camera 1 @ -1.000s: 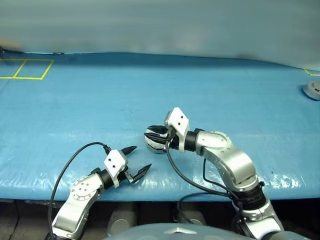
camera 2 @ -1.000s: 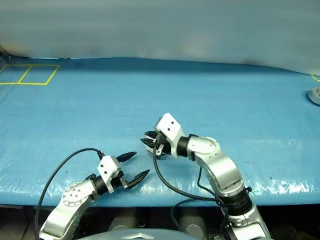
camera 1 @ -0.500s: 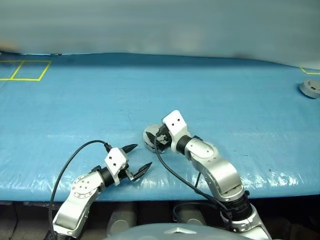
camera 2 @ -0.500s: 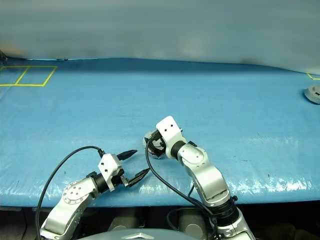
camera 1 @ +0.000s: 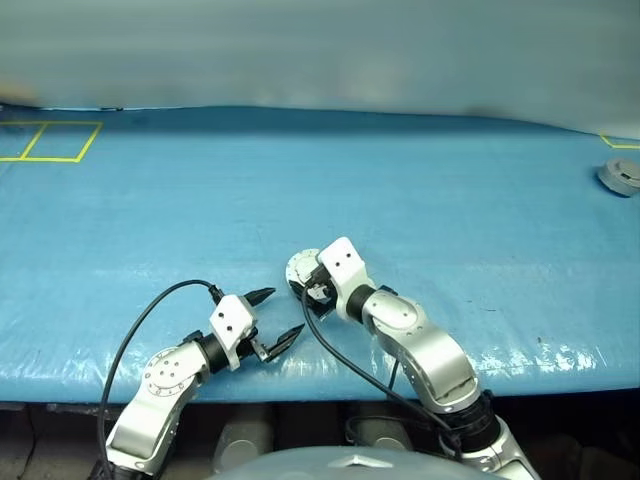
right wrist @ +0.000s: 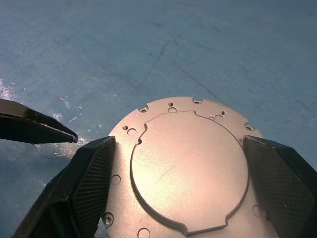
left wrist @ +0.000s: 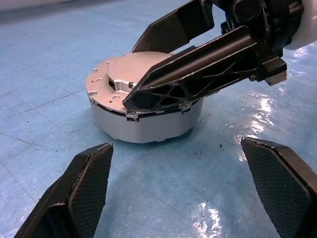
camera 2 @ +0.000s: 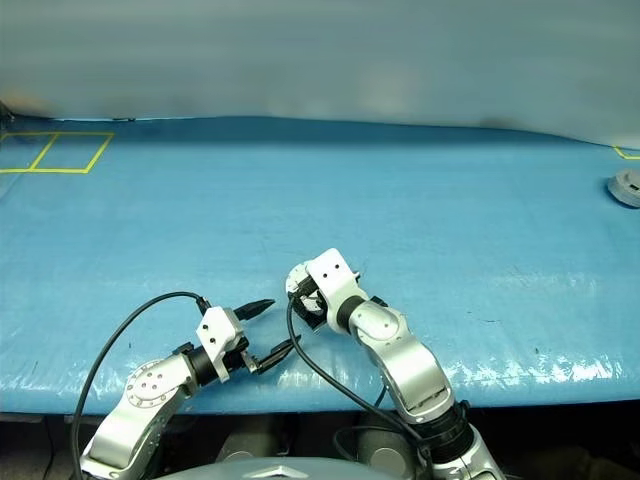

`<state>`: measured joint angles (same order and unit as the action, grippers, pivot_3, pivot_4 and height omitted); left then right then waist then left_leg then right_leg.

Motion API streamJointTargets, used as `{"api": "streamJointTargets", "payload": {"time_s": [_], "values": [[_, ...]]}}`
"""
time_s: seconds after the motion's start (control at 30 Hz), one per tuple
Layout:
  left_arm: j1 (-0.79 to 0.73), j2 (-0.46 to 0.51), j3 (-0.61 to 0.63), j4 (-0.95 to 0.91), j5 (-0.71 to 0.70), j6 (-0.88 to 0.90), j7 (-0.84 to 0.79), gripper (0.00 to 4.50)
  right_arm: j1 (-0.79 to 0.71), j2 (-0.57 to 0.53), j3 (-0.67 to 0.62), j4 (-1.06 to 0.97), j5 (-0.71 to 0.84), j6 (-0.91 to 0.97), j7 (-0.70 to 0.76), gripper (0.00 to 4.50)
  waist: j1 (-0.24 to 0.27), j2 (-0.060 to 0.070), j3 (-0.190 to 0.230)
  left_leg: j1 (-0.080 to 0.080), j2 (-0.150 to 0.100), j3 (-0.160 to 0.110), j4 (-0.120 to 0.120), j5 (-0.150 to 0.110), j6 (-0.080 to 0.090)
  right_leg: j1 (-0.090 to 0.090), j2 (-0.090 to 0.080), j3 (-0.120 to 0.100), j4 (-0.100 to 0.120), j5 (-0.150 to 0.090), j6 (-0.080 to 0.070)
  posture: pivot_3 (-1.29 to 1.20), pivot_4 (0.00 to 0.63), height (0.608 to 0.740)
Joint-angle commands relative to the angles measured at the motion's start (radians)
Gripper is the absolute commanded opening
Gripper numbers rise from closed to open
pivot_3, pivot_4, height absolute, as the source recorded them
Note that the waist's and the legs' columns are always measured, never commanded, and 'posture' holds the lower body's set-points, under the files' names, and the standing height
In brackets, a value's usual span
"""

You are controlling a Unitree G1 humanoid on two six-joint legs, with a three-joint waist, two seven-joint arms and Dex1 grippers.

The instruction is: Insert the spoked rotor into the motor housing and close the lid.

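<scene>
The motor housing (left wrist: 143, 116) sits on the blue bench (camera 1: 450, 200) near its front edge with the lid (right wrist: 183, 168) lying flat on top, plain face up. The right end effector (right wrist: 183, 198) spreads wide across the lid, one finger on each side. The left end effector (camera 1: 272, 322) hovers wide, empty, just beside the housing.
</scene>
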<state>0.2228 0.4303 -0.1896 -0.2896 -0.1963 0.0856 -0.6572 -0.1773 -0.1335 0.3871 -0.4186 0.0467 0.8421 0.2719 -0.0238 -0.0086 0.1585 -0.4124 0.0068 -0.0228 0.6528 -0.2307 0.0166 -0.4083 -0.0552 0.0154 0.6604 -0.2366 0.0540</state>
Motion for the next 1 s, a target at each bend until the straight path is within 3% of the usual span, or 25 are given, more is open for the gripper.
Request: {"api": "streamJointTargets", "payload": {"time_s": [0.03, 0.07, 0.4, 0.77, 1.0], "values": [[-0.003, 0.0, 0.009, -0.018, -0.007, -0.011, -0.006, 4.5, 0.004, 0.007, -0.007, 0.006, 0.008, -0.023, 0.0, 3.21, 0.0, 0.0, 0.0, 0.0, 0.0, 0.0, 0.0, 0.0, 0.0, 0.0, 0.0, 0.0, 0.0, 0.0, 0.0, 0.0, 0.15, 0.74], [-0.002, -0.001, 0.011, -0.018, -0.007, -0.014, -0.003, 4.5, 0.001, 0.001, -0.003, 0.001, 0.008, -0.029, 0.008, 3.03, 0.0, 0.0, 0.0, 0.0, 0.0, 0.0, 0.0, 0.0, 0.0, 0.0, 0.0, 0.0, 0.0, 0.0, 0.0, 0.0, 0.15, 0.74], [0.018, -0.007, 0.022, -0.02, 0.004, -0.043, 0.017, 4.5, -0.056, -0.067, 0.009, -0.019, 0.009, -0.05, 0.082, 3.04, -0.001, 0.0, 0.0, 0.0, 0.0, 0.0, 0.0, 0.0, 0.0, 0.0, 0.0, 0.0, 0.0, 0.0, 0.0, 0.0, 0.15, 0.74], [0.04, -0.012, 0.02, -0.034, 0.004, -0.043, 0.038, 4.5, -0.059, -0.011, 0.014, 0.038, 0.001, -0.01, 0.045, 3.04, -0.003, 0.0, 0.0, 0.0, 0.001, 0.0, 0.0, 0.0, 0.0, 0.0, 0.001, 0.0, 0.0, 0.0, 0.0, 0.0, 0.15, 0.74], [0.05, -0.011, 0.019, -0.04, 0.002, -0.045, 0.045, 4.5, -0.064, -0.036, 0.051, 0.035, 0.003, 0.026, 0.075, 3.04, -0.003, 0.0, -0.001, 0.001, 0.001, 0.0, 0.0, 0.0, 0.0, 0.0, 0.001, 0.0, 0.0, 0.0, 0.0, 0.0, 0.15, 0.74]]}}
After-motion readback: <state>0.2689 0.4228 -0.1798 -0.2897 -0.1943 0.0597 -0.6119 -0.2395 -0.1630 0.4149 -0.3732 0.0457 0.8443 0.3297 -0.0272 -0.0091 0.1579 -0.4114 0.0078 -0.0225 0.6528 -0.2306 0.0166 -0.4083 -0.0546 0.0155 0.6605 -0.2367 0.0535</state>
